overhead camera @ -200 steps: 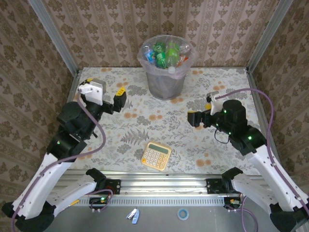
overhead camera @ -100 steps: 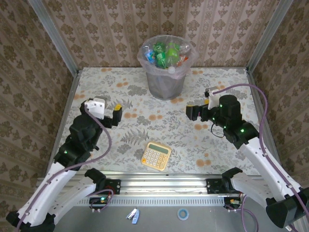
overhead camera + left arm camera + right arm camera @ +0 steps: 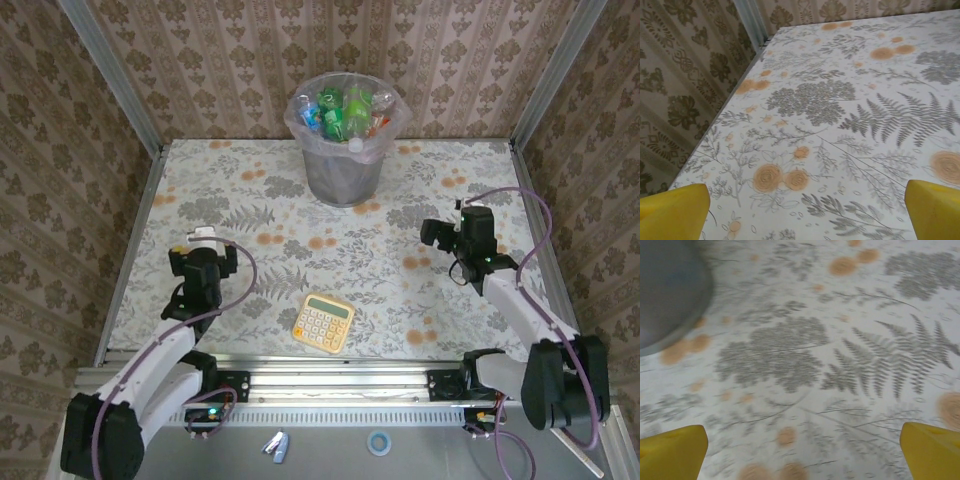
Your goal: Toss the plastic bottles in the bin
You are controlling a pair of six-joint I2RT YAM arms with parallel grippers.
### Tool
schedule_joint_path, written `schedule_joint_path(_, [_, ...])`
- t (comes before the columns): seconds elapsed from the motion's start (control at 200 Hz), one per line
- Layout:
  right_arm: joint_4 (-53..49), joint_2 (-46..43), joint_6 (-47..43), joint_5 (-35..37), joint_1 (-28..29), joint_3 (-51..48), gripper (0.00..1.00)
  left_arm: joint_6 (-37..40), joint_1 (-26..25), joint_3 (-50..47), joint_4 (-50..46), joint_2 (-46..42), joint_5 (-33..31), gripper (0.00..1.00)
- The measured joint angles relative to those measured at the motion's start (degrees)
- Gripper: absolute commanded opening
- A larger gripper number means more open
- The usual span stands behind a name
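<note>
While you read the overhead view, note that the plastic bottles (image 3: 345,108) lie heaped inside the bin (image 3: 343,175), with green, clear and red-labelled ones reaching up to its rim. You see the bin standing upright at the far middle of the table (image 3: 250,200), close to the back wall (image 3: 250,60), with its pinkish liner (image 3: 300,122) folded over the lip. Nearer to you, a yellow calculator (image 3: 324,322) lies flat on the table, well apart from the bin. Your left gripper (image 3: 203,258) sits low over the near left part of the table. In its wrist view the two yellow fingertips (image 3: 672,212) stand at opposite lower corners, spread wide, with bare table between them and nothing held. Your right gripper (image 3: 441,234) sits low at the right side, pointing towards the bin. Its wrist view shows the yellow fingertips (image 3: 672,450) likewise spread wide and empty, with the grey wall of the bin at the upper left.
</note>
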Motion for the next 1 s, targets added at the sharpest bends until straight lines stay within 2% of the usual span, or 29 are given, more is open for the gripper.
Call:
schedule_joint_path(0.145, [5.9,3.0,-0.9,3.4,-2.0,-2.5,1.00,1.5,5.8,-1.9,9.4,3.8,1.7,1.00])
schedule_joint_path(0.285, [16.5,3.2,-4.5,5.7,-2.0,-7.1,1.00,1.9,9.7,-7.0,19.5,7.6,5.2,1.00])
schedule_joint_path(0.53, [35.9,8.8,-8.4,6.6,-2.0,-15.5,1.00,3.2,11.5,-9.3,33.4,19.5,11.7,1.00])
schedule_joint_path(0.665, [48.9,18.0,-9.8,5.6,-1.6,-16.2,1.00,4.9,11.7,-9.1,45.1,29.0,14.5,1.00])
schedule_joint_path(0.73, [50.7,20.8,-10.5,4.9,-1.2,-16.2,1.00,5.8,11.9,-8.8,49.5,33.4,15.5,1.00])
schedule_joint_path(0.865, [51.8,20.9,-10.9,4.3,-1.1,-15.6,1.00,7.0,12.1,-5.3,53.0,41.0,17.3,1.00])
schedule_joint_path(1.0, [51.7,20.9,-10.9,4.3,-1.1,-13.8,1.00,7.0,13.9,0.6,48.8,42.4,19.9,1.00])
